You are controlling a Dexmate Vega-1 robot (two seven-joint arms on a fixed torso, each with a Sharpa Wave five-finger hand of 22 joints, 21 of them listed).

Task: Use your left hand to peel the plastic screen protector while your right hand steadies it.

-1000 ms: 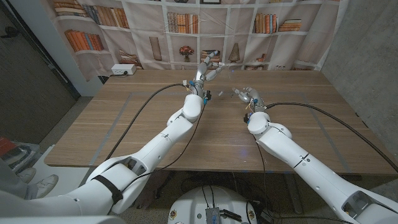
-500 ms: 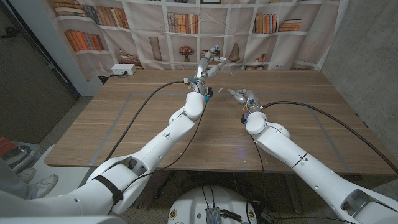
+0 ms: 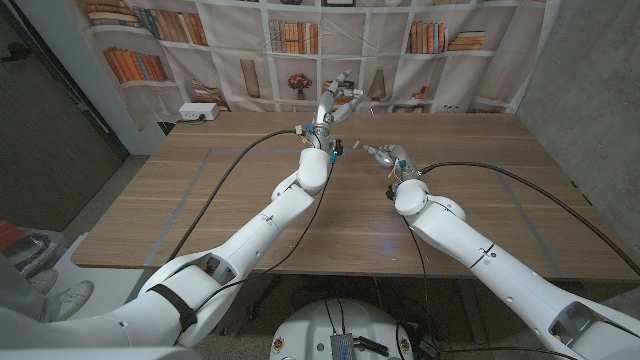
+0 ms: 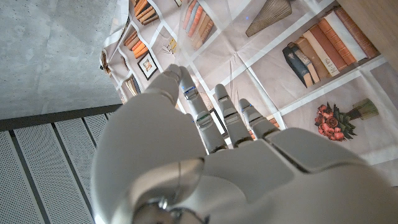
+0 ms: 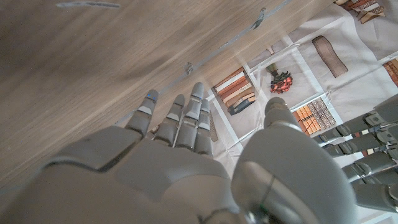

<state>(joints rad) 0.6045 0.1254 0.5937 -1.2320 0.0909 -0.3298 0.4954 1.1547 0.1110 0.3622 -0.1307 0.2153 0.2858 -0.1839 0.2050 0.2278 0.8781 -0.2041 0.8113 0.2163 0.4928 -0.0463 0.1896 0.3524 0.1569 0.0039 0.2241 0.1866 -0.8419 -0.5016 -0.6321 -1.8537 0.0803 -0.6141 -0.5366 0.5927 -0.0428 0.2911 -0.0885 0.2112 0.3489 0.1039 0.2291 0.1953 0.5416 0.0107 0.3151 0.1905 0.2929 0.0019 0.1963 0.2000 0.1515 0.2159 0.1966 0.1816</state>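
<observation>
A: Screen protector? Can't spot it anywhere, too clear or too small, so no clue how far the peel's got.
B: Same. Left hand point(image 3: 338, 102) is up over the tabletop point(image 3: 200, 200), thumb and a fingertip pinched together; right hand point(image 3: 389, 155) low nearby, fingers apart, seemingly holding nothing.
</observation>
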